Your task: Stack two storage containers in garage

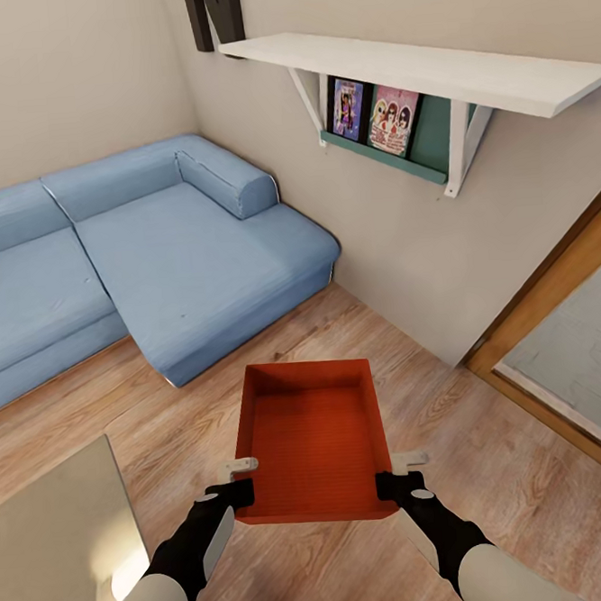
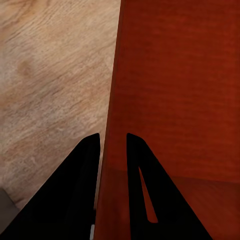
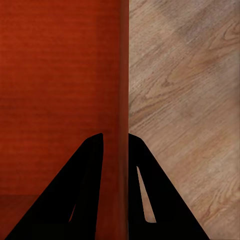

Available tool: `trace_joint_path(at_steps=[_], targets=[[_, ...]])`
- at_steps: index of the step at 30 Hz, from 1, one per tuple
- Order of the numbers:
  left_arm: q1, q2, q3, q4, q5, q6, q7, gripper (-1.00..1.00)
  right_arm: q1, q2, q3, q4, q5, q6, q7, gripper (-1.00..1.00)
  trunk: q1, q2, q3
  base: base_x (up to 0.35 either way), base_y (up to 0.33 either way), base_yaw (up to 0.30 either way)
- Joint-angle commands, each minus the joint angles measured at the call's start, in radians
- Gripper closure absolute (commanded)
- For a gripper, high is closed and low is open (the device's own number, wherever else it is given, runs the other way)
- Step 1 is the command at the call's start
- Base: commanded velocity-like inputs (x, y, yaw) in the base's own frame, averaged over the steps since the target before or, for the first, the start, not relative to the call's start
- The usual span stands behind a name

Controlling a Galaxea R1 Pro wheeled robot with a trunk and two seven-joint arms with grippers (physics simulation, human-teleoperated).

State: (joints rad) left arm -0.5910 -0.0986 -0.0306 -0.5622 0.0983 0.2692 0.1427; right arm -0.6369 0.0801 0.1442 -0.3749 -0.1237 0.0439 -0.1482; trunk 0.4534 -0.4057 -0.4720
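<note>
The robot holds one orange-red storage container (image 1: 313, 440) up in the air in front of it, over the light wood plank floor (image 1: 494, 466) of the living room. The bin is open on top, with nothing in it, and it looks level.

The left pincer (image 1: 242, 493) grips the near left corner of the bin. In the left wrist view, the left pincer (image 2: 113, 145) has one black finger on each side of the bin's thin wall, pinched narrow on it. The right pincer (image 1: 390, 485) does the same at the near right corner. In the right wrist view, the right pincer (image 3: 115, 144) is closed narrow on the wall too, one finger inside the bin and one outside.

Far to the left is the blue corner sofa (image 1: 143, 250). On the far right wall hangs a white wall shelf (image 1: 427, 69) with two picture books (image 1: 376, 114) under it. At the right is a wood-framed glass door (image 1: 567, 352). Near on the left is a pale worktop (image 1: 58, 545).

This looks like the carrying step: the bin is lifted but it is not in the garage yet. The next move calls for turning and driving out of this room while both arms keep the bin flat and held tight. The walls are thin, so the bin could slip or tip if one arm moves more than the other.
</note>
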Motion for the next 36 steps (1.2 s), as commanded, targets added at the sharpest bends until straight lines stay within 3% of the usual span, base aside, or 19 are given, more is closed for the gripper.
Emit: trace_joint_path(at_steps=[1, 36], targets=[[0.000, 0.007, -0.002, 0.001, -0.002, 0.008, 0.014, 1.00, -0.001, -0.003, -0.006, -0.006, 0.009, -0.002, -0.012, 1.00, -0.003, 0.006, 0.002, 0.000, 0.000, 0.000], [0.000, 0.006, -0.002, -0.016, -0.001, 0.008, 0.014, 1.00, -0.001, -0.001, -0.008, -0.006, 0.009, -0.003, -0.014, 1.00, -0.003, 0.006, 0.004, 0.000, 0.000, 0.000]])
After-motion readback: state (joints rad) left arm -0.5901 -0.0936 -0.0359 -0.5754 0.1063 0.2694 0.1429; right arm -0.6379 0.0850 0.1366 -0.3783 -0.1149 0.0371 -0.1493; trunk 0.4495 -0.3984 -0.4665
